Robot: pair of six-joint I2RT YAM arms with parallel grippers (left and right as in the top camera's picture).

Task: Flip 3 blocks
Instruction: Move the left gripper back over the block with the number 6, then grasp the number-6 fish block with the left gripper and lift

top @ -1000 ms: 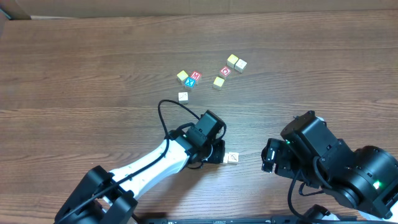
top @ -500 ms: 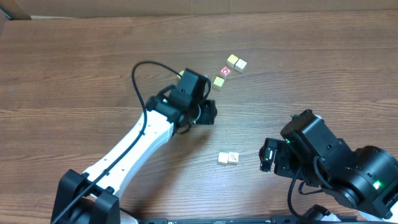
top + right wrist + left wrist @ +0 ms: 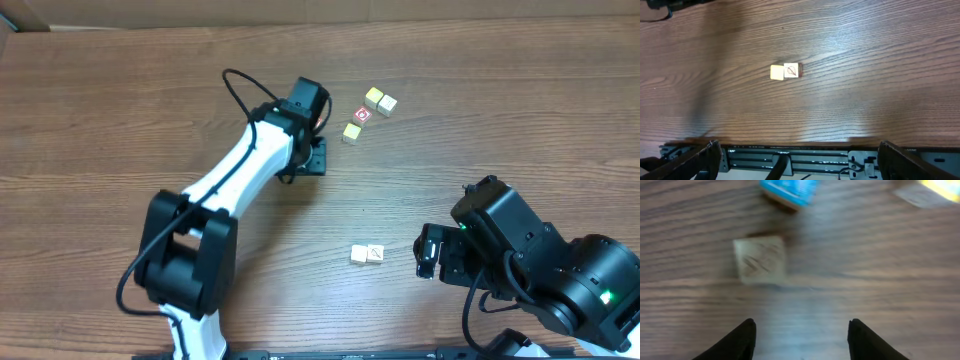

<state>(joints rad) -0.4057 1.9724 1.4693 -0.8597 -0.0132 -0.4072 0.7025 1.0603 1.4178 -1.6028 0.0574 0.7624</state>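
Overhead: fixed, looking straight down on the whole table [image 3: 120,100]. Left wrist: very close to the tabletop, blurred, facing down on a pale block [image 3: 760,259]. Right wrist: farther back, facing a block pair [image 3: 785,71]; overhead shares this pair [image 3: 367,254].

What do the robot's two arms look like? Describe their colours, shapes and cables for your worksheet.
The left arm has smooth white tubular links joined by black joints, with a thin black cable looping above it. Its fingers are black and tapered. The right arm is bulky and mostly black, with rounded housings and a small green light.
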